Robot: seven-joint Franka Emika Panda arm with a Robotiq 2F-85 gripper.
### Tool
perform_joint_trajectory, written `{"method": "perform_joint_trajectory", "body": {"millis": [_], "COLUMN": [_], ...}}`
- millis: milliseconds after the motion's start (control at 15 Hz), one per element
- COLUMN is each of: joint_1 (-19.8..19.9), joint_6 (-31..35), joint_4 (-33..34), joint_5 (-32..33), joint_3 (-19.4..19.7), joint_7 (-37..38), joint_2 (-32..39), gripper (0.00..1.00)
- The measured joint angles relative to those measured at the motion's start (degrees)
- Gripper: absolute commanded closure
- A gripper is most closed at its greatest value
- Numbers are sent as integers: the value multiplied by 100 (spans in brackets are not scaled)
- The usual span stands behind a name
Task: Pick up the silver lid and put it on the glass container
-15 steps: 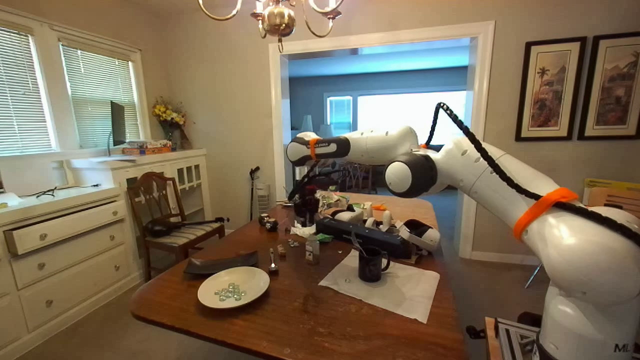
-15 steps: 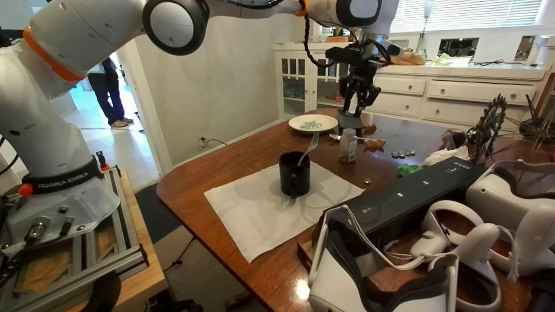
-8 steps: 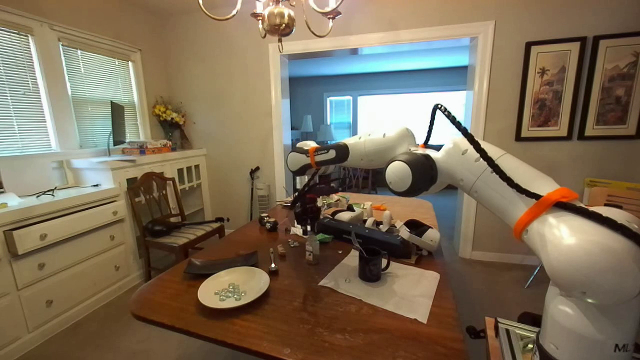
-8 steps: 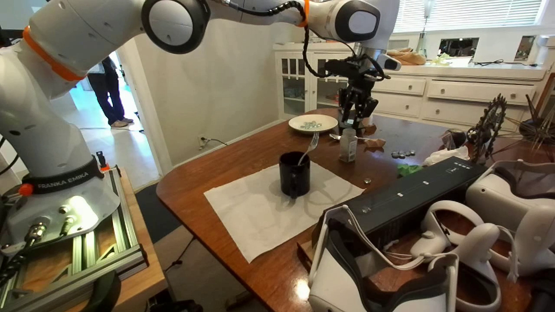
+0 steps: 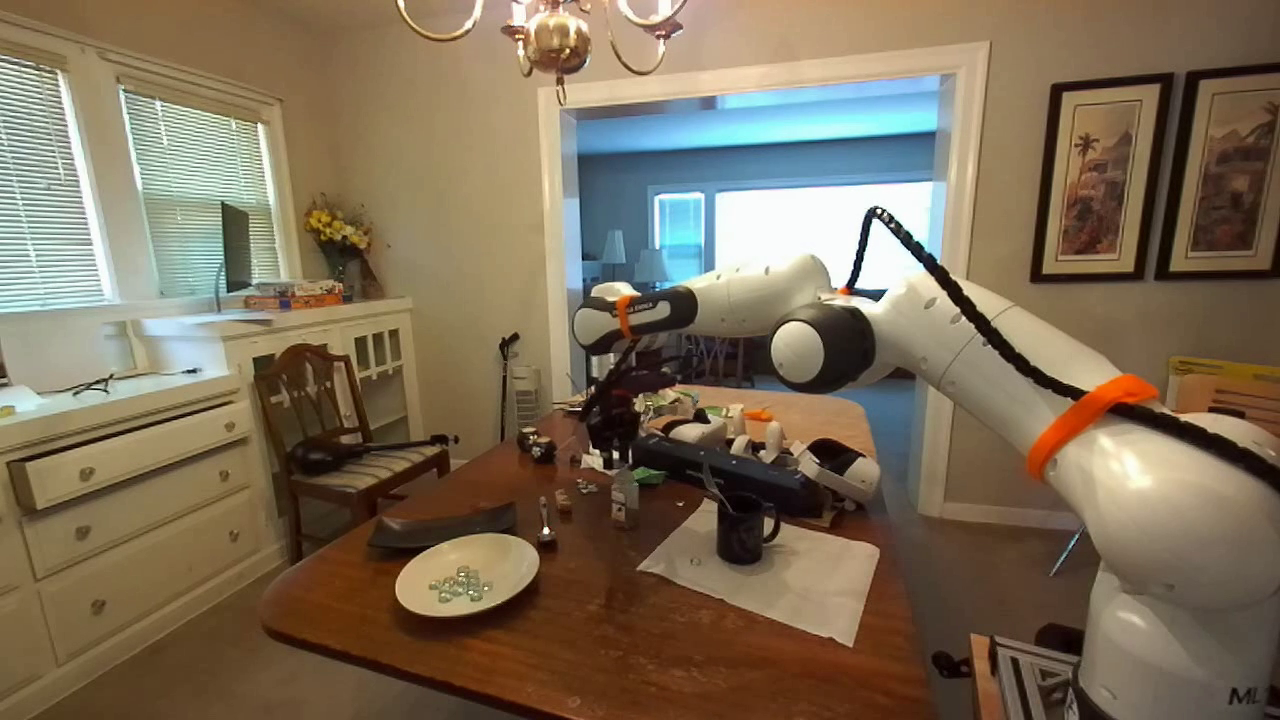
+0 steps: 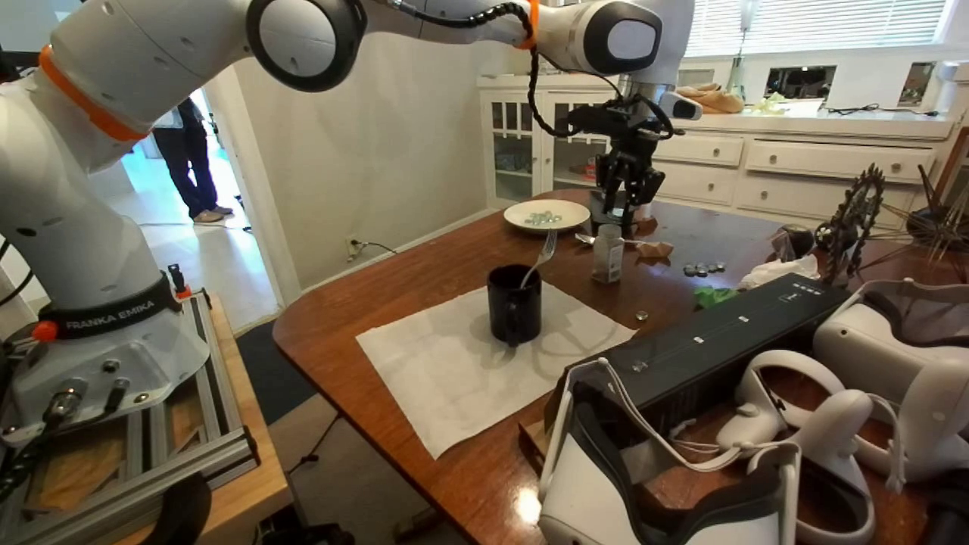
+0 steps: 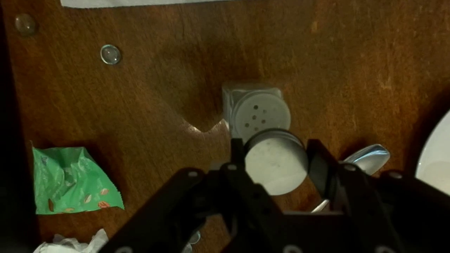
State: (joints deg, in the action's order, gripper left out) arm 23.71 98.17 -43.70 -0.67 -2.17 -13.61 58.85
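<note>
The silver lid is a round pale disc with a dark rim. My gripper is shut on it, one finger at each side. The glass container, a small square jar with a pale perforated top, stands upright on the table. In the wrist view the lid overlaps the container's lower edge, so it is held above and a little off to one side of it. The container also shows in both exterior views. My gripper appears just behind and above it there; the lid is too small to make out.
A spoon lies beside the container. A white plate holds glass beads. A black mug with a fork stands on white paper. A green wrapper, a long black box and white headsets are on the table.
My gripper has moved down toward the height of the container's top, mostly in the earlier half second, then only slightly. The container and the other objects have not moved.
</note>
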Motion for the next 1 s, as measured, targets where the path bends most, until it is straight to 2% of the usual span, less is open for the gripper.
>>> {"method": "perform_joint_trajectory", "body": {"millis": [467,1000], "joint_1": [-276,-433], "joint_6": [341,1269], "joint_4": [-425,-1718], "joint_5": [275,481], "joint_3": [157,273], "joint_7": [148,456], "joint_2": [-155,-884], "gripper": [77,77]}}
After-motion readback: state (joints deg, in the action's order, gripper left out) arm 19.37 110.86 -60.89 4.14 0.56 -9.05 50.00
